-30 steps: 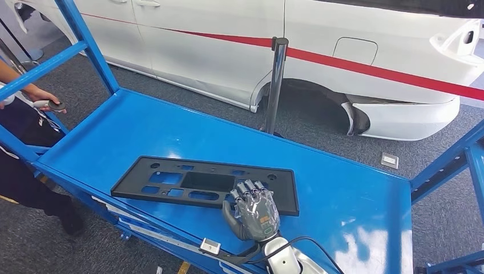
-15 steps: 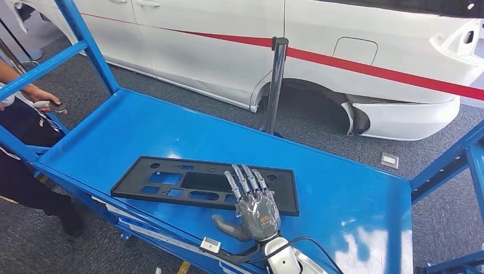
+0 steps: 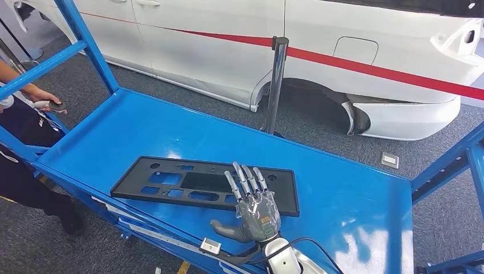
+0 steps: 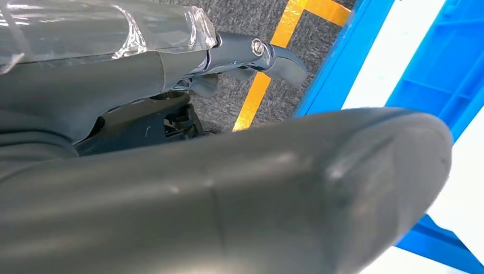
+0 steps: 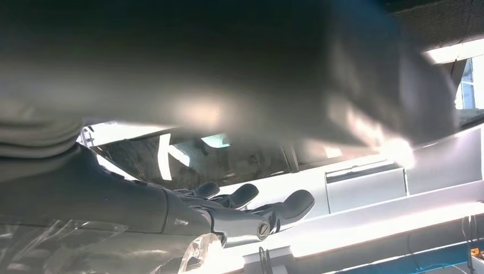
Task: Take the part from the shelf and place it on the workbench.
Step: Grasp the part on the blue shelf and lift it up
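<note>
Black part (image 3: 200, 182) under right hand (image 3: 254, 208) fingertips

Behind your table: a car and a post.
White car (image 3: 240, 45) behind a red barrier belt, a stanchion post (image 3: 277, 85), and a person's hand (image 3: 40, 97) holding a small black disc (image 3: 56, 105).

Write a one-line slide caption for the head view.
Open robot hand poised over the black panel lying flat on the blue workbench.
</note>
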{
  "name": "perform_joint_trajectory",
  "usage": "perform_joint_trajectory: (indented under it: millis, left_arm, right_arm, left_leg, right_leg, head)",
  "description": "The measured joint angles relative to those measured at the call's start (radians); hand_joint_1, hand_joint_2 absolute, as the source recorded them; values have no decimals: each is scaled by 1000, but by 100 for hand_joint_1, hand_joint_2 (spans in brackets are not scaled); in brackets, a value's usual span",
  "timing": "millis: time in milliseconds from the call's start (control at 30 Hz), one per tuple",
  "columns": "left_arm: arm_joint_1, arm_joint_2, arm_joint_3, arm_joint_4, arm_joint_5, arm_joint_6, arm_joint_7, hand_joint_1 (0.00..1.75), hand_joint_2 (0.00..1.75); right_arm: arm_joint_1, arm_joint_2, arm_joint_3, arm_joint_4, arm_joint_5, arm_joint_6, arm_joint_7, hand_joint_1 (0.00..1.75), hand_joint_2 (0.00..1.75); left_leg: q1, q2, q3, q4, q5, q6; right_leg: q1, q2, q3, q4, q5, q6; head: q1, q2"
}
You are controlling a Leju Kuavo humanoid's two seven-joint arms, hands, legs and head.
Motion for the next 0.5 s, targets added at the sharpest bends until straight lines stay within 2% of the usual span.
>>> perform_joint_trajectory:
  millis: [500]
  left_arm:
    - [1, 0, 0, 0, 8, -10, -1, 0, 0]
  right_arm:
    - [4, -1, -1, 0, 2, 0, 2, 0, 175]
  left_leg:
    - [0, 0, -2, 0, 0, 0]
  right_leg:
    - [0, 0, -2, 0, 0, 0]
  head:
    - [0, 0]
